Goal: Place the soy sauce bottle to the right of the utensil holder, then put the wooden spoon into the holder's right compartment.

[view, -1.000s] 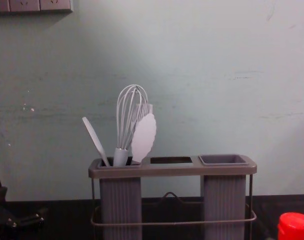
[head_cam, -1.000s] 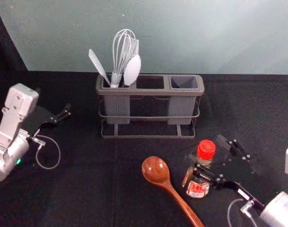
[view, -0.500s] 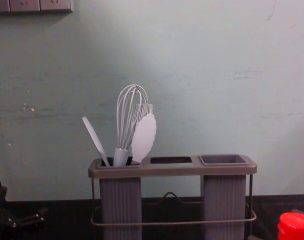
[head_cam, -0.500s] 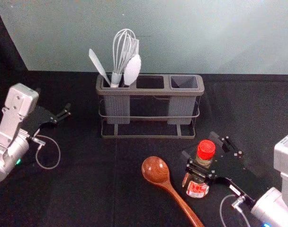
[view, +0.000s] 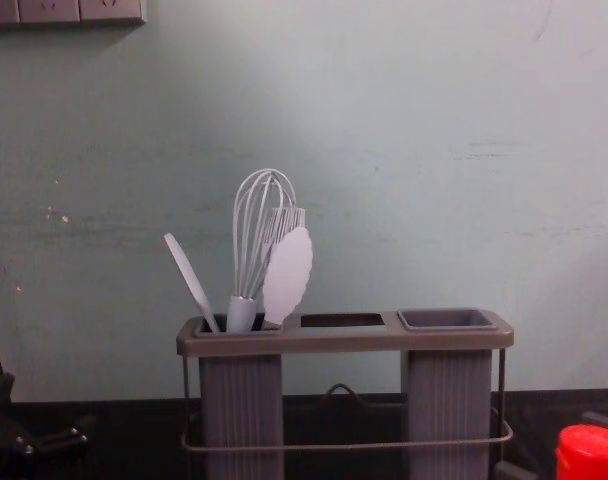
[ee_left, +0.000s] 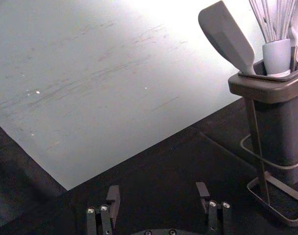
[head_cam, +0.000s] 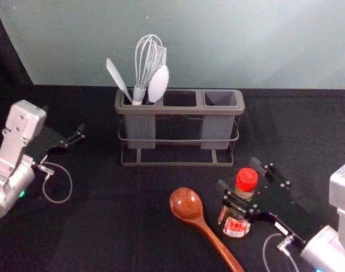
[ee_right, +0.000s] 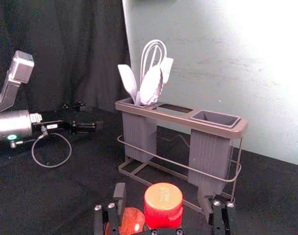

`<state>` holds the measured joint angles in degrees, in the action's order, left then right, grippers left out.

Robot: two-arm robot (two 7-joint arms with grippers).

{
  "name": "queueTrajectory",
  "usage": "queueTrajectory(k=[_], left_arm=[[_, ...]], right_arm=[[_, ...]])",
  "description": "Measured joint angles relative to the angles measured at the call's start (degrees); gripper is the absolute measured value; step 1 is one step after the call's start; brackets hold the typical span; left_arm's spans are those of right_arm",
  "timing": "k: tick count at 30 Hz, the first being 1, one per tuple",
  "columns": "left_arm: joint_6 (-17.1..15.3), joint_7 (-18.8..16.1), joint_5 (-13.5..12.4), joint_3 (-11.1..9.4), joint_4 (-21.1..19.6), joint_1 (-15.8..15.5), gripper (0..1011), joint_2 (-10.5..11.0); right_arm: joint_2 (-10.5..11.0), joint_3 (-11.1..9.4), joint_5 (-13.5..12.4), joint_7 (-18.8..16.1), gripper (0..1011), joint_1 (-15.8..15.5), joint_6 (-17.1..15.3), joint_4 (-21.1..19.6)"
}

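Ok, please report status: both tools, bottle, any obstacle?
Right tool open around upright bottle. Left tool open, parked left of utensil holder. Wooden spoon close at bottle's left, possible obstacle.

Free gap, spoon (head_cam: 186, 204) to holder (head_cam: 181, 110)

There are two grippers, one left gripper (head_cam: 63, 118) and one right gripper (head_cam: 236, 173). One bottle (head_cam: 247, 179) is between the right gripper's two fingers. One wooden spoon (head_cam: 186, 204) is on that gripper's left. Past it is one holder (head_cam: 178, 111) with three spots. The spot nearest the left gripper has one whisk (head_cam: 139, 93) and three other tools (head_cam: 158, 84). Three wall plates (view: 49, 10) are high above the left gripper.
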<state>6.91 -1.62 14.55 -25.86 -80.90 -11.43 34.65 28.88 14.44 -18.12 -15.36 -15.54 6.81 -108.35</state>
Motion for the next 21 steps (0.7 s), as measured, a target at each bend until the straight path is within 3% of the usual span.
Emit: queueTrajectory(k=[7, 18, 21], left_arm=[[0.00, 0.00, 0.00, 0.00, 0.00, 0.00, 1011, 0.00], [0.00, 0.00, 0.00, 0.00, 0.00, 0.00, 1011, 0.00], [0.00, 0.00, 0.00, 0.00, 0.00, 0.00, 1011, 0.00]], right_arm=[[-0.29, -0.83, 0.48, -0.38, 820, -1.23, -0.14, -0.96], [-1.04, -2.72, 0.96, -1.13, 449, -3.32, -0.28, -1.76], [-1.30, -3.13, 1.09, -1.37, 398, -3.60, -0.34, -2.00]])
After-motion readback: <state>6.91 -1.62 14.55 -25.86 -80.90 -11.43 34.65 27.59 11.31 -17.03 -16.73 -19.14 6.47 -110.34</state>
